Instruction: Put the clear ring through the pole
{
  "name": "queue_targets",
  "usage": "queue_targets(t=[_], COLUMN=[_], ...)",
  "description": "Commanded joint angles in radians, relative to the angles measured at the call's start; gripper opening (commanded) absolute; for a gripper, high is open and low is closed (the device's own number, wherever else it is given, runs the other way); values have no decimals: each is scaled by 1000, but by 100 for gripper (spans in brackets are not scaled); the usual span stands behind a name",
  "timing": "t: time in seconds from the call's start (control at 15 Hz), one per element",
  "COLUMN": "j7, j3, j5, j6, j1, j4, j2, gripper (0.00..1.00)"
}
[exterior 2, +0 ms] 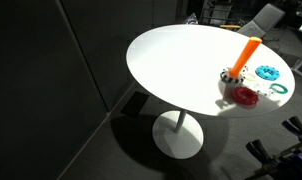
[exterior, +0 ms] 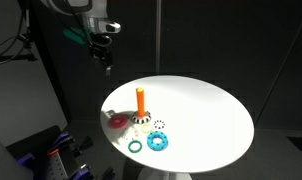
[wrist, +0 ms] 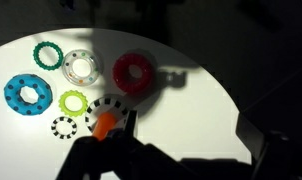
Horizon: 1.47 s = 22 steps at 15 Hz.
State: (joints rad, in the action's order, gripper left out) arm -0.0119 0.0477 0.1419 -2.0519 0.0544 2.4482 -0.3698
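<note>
Hard light glares off the white table, the room around it dark, pictures slightly soft.

Round white table, brightly lit! The pole stands upright on it, red ring near. Clear ring lies flat between the red and a thin green ring. Blue ring and lime ring lie close by.

Camera setup:

- In an exterior view, the camera sits off to one side, a little above tabletop level and at mid distance. The whole round white table is in frame.
- In an exterior view, the camera is higher and tilted down more steeply. The table sits upper right, with its pedestal visible.
- The wrist view looks almost straight down on the table and is the closest of the three.
- All three views share the pole (rings clustered beside it).
</note>
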Motion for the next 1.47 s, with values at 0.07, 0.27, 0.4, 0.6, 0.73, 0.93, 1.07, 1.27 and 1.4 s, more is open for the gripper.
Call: queue_targets(t=[0.07,0.27,0.4,0.6,0.73,0.93,1.07,1.27,1.4], j7=[8,9,9,4,2,7,-1,-1,-1], j3=[-22,-43,-60,-80,-94,-108,-106,-106,-105], j5=[-53,-93,-123,-184,-214,-223,-208,-208,-208], j6=[-20,-35,-56,-112,-144,-155,-140,-140,-140], j1=[-31,-60,-84,-120,-140,-152,-144,-143,-142], j4=[39,55,67,89,96,97,94,94,94], j2=[-4,2,7,15,25,35,37,38,38], gripper=[100,100,100,100,100,100,100,100,100])
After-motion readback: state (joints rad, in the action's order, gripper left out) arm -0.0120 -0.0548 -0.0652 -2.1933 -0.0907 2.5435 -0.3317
